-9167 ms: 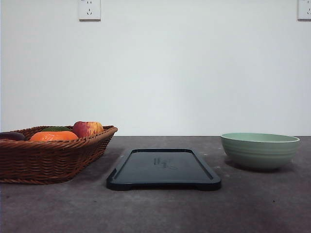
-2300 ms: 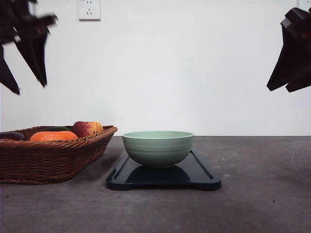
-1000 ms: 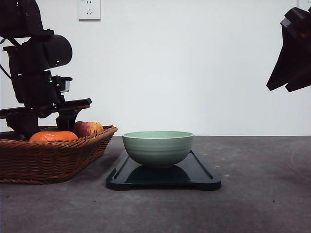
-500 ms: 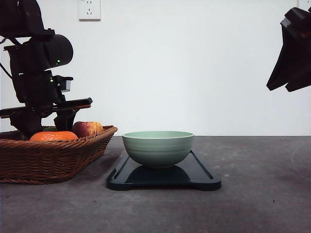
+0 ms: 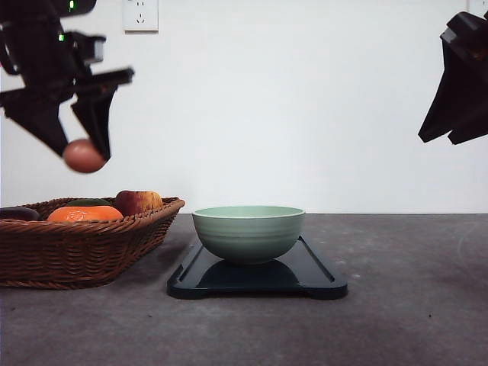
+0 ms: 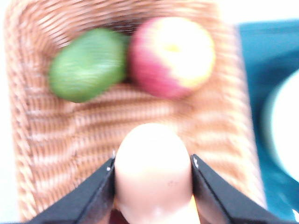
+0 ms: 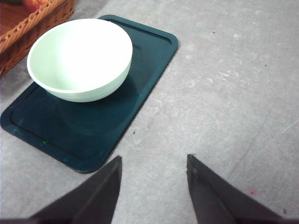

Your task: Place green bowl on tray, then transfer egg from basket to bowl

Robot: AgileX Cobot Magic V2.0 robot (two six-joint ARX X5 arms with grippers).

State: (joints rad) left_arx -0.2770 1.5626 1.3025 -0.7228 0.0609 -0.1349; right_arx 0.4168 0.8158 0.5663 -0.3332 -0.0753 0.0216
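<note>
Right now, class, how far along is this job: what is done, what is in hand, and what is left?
Done: the bowl sits on the tray. In hand: the left end effector grips the egg in the air above the basket. Left: carry the egg over and release it into the bowl, which looks empty in the right wrist view. The right end effector hangs open, away from the bowl.

Grey mottled table [image 5: 404, 305]: basket [image 5: 76, 248] at left, tray [image 5: 305, 278] beside it, centre.
</note>
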